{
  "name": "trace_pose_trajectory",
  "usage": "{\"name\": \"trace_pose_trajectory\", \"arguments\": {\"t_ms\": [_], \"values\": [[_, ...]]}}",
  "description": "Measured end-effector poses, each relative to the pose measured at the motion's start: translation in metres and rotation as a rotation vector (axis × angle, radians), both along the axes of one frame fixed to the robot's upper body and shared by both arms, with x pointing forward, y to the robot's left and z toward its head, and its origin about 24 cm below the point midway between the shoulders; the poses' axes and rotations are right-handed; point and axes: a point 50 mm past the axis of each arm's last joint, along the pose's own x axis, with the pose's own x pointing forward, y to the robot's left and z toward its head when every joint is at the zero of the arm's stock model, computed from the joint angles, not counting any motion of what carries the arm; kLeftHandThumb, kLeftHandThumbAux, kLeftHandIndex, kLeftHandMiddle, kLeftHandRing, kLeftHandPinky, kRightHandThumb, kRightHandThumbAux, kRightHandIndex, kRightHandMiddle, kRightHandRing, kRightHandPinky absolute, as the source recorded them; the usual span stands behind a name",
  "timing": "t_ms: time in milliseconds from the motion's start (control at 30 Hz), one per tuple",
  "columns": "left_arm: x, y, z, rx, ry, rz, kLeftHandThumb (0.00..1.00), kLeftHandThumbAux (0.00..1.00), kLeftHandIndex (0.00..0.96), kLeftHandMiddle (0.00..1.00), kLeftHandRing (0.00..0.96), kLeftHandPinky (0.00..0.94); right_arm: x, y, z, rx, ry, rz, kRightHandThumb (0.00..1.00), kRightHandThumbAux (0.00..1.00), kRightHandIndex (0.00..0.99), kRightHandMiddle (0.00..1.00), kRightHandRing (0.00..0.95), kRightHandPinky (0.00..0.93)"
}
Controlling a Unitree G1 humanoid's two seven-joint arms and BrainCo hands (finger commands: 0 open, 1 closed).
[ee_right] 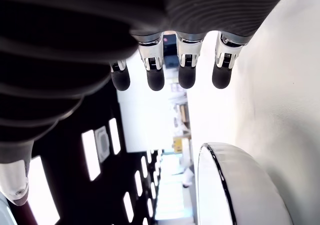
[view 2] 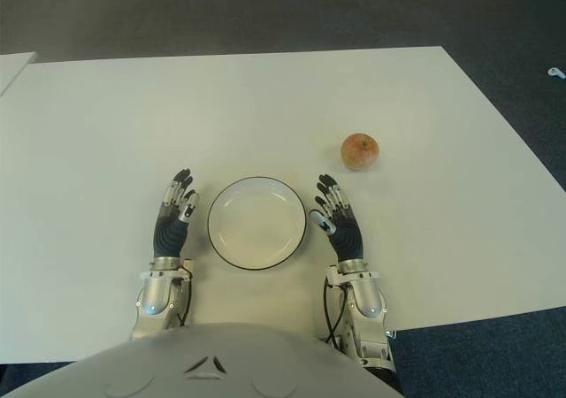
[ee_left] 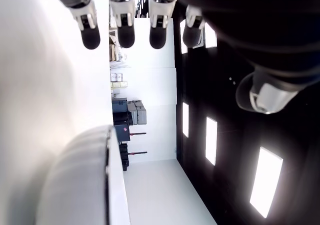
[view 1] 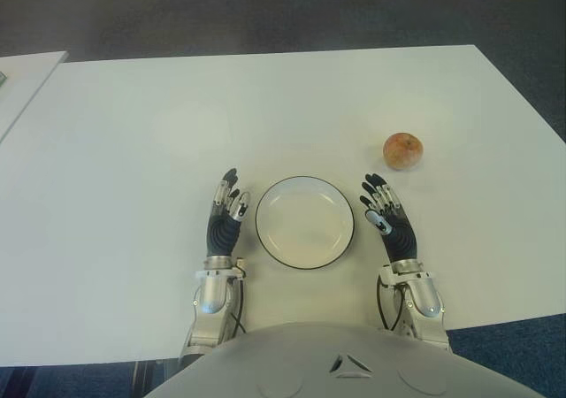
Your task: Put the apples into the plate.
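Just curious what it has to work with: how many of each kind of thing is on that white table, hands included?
Apple: 1
Plate: 1, empty
Robot hands: 2, the left robot hand and right robot hand, either side of the plate, fingers open
Total: 4

Even overhead light is falling on the white rectangular table (view 1: 133, 195), leaving only faint shadows beside the round black-rimmed white plate (view 1: 305, 222). In both wrist views, ceiling panels are glaring and washing the table out.
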Motion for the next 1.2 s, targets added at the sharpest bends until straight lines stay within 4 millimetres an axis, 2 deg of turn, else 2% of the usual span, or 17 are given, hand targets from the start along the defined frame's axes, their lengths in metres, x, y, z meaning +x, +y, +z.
{"name": "trace_pose_trajectory", "arguments": {"t_ms": [867,1200], "values": [[-0.011,-0.003,-0.001,0.017,0.020,0.010,0.000,0.408,0.000,0.000,0.000,0.000,0.002,-0.002,0.003,0.007,0.007,0.002,0.192,0.515,0.000,0.000,0.000,0.000],[-0.012,-0.003,-0.001,0.022,0.018,0.017,0.014,0.420,0.000,0.000,0.000,0.000,0.005,-0.003,0.009,0.002,-0.001,0.001,0.222,0.517,0.000,0.000,0.000,0.000]]}}
